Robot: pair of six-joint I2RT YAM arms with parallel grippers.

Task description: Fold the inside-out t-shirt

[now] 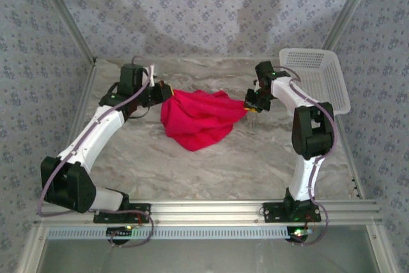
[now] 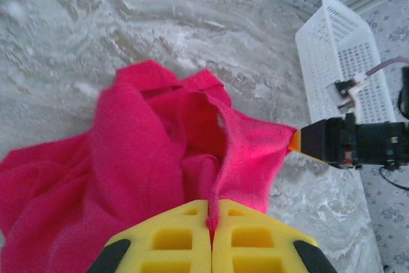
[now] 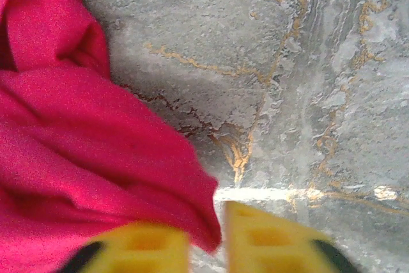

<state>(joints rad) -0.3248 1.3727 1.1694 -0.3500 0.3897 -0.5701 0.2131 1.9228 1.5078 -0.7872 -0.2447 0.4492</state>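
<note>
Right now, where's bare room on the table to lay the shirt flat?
Widest bare table lies between the t-shirt and the arm bases; a narrower strip runs behind it along the back wall. Crowded: left gripper and right gripper flanking the t-shirt, and the basket corner.

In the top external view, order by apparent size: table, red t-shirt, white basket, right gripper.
1. table
2. red t-shirt and white basket, too alike to rank
3. right gripper

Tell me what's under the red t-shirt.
The marbled table lies under the t-shirt, showing all around it. Whatever sits directly beneath the bunched fabric is covered and cannot be seen.
</note>
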